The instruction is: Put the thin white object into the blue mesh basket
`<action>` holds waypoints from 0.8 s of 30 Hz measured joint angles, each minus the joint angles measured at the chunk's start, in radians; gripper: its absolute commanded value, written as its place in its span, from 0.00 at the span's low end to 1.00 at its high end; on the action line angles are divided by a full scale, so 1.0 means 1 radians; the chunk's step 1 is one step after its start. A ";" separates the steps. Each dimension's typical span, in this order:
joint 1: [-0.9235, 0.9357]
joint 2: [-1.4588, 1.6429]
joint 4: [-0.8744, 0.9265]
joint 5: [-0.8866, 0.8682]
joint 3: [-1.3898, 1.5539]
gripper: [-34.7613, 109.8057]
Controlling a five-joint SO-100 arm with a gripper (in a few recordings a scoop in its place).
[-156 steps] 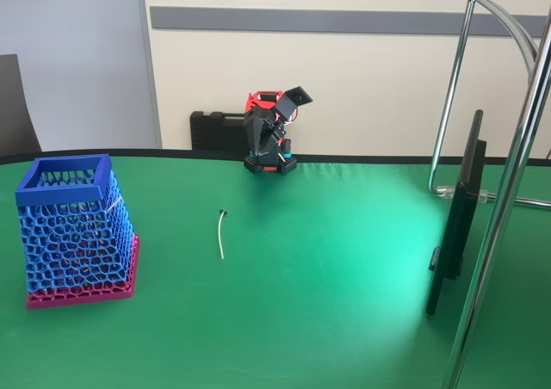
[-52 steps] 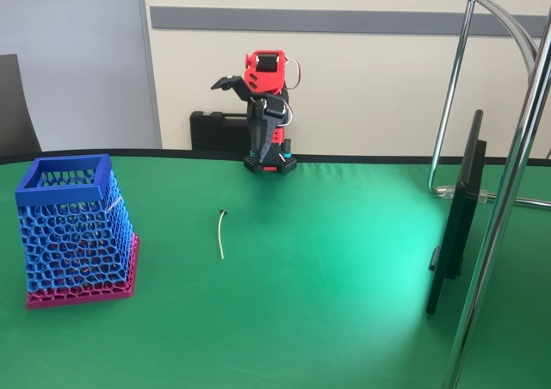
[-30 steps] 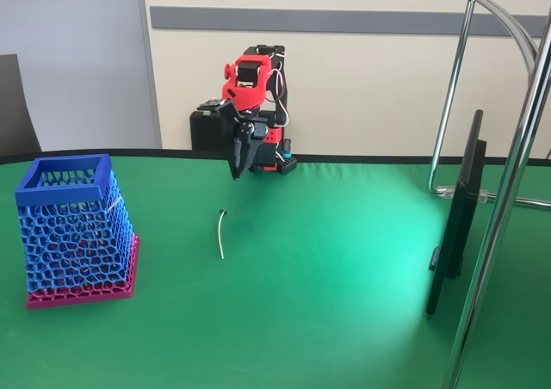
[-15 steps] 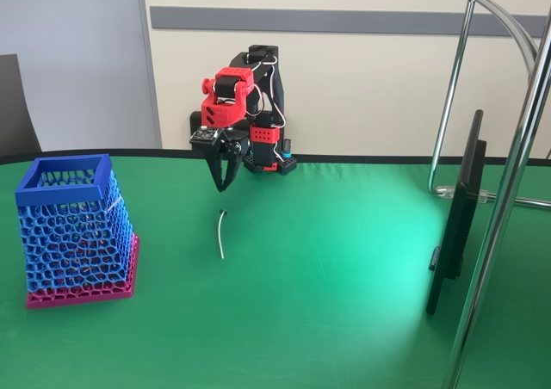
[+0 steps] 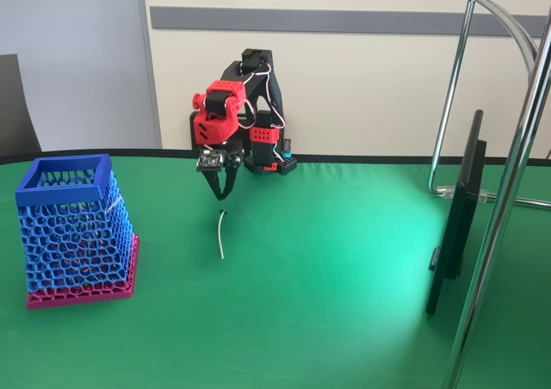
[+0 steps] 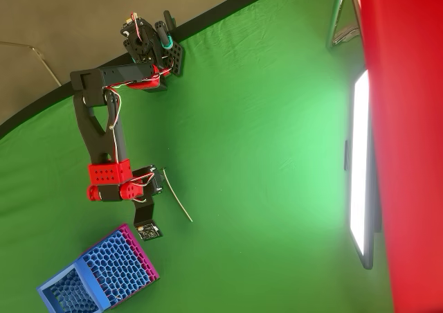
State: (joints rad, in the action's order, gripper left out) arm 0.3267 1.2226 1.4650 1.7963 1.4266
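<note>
1. Hovering above the dark upper end of the thin white object (image 5: pixel 221 233), the gripper (image 5: pixel 222 191) points down at the green counter (image 5: pixel 344 268); I judge this to be the approach step, with no grasp made yet.
2. The strip lies flat on the counter, slightly curved, its small dark end toward the arm's base in the fixed view. In the overhead view the thin white object (image 6: pixel 178 202) runs slantwise, its near end just beside the gripper (image 6: pixel 160 181).
3. The fingers (image 5: pixel 213 180) look spread at the top and draw close at their tips, empty, with nothing between them; the tips sit apart from the strip, a little above it.
4. The blue mesh basket (image 5: pixel 65 172) stands upright on its pink base at the left of the fixed view, well apart from the strip, its square mouth open upward.
5. The next move likely calls for a straight descent, so that the tips straddle the strip across its width near the dark end, then a firm close. The strip is very thin and lies flush, so the tips must nearly touch the cloth, or they may close on nothing.
</note>
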 measured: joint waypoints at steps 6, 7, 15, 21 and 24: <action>0.000 -0.054 0.003 0.003 -0.011 0.27; 0.000 -0.058 0.003 0.003 -0.011 0.27; 0.011 -0.094 0.005 0.015 -0.034 0.30; 0.021 -0.118 0.003 0.015 -0.048 0.31; 0.021 -0.129 0.003 0.015 -0.048 0.31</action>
State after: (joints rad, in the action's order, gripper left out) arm 0.3482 1.0937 1.4680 1.8116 1.3790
